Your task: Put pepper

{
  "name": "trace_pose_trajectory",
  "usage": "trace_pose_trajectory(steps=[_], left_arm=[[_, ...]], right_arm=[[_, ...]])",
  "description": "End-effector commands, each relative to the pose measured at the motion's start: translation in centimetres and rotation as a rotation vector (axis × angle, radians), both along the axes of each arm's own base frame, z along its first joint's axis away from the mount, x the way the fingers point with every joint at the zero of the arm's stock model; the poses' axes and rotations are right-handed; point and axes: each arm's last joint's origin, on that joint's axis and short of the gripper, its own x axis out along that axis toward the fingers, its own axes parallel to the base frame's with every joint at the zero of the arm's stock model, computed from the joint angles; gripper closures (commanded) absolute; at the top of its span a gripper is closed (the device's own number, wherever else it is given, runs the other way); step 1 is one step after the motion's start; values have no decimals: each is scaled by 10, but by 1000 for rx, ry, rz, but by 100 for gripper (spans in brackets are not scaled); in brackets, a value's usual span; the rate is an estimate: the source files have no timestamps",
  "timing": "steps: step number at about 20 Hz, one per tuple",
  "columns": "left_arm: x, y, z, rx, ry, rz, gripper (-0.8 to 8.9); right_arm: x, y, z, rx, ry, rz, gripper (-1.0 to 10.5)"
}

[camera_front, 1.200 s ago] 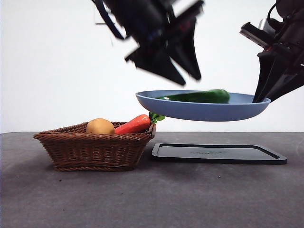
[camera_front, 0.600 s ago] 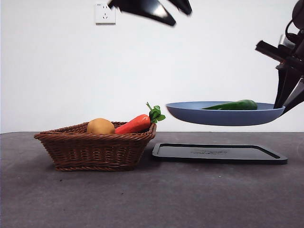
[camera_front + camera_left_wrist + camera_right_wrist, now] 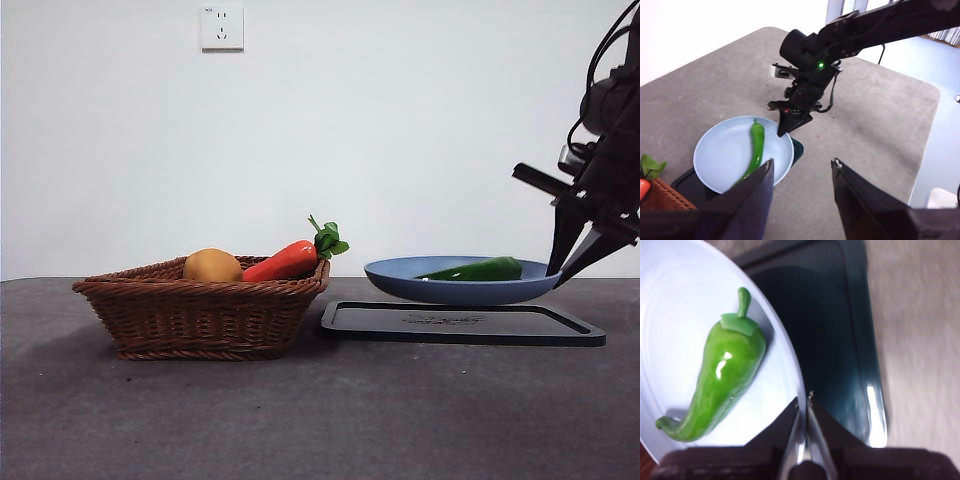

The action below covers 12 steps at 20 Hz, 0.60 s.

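The glossy green pepper (image 3: pixel 478 269) (image 3: pixel 725 372) (image 3: pixel 755 148) lies on a blue plate (image 3: pixel 400 276) (image 3: pixel 675 315) (image 3: pixel 720 150). My right gripper (image 3: pixel 566 262) (image 3: pixel 804 399) is shut on the plate's right rim and holds it level, just over a black tray (image 3: pixel 560 327) (image 3: pixel 840 330). In the left wrist view the right gripper (image 3: pixel 788 126) pinches the plate's edge. High above the plate, my left gripper (image 3: pixel 802 172) is open and holds nothing. It is out of the front view.
A wicker basket (image 3: pixel 200 310) stands left of the tray, holding a yellow-brown round fruit (image 3: pixel 211 266) and a red-orange carrot-like vegetable (image 3: pixel 285 260) with a leafy top. A corner of the basket (image 3: pixel 662 197) shows in the left wrist view.
The right gripper has lowered the plate with the pepper down close to the black tray, shifting it right. The left arm has risen out of the front view.
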Motion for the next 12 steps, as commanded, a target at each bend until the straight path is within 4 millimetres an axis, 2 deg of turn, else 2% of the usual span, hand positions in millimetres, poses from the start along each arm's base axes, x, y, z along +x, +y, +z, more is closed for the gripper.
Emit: trace_pose_trajectory(steps=[1, 5, 9, 12], left_arm=[[0, -3, 2, -4, 2, -5, 605], [0, -3, 3, -18, 4, 0, 605], [0, -3, 3, -21, 2, -1, 605], [0, -3, 3, -21, 2, -1, 605]], right_arm=[[10, 0, -10, 8, -4, 1, 944], [13, 0, -23, 1, 17, 14, 944], [15, 1, -24, -2, 2, 23, 943], [14, 1, -24, -3, 10, 21, 811]])
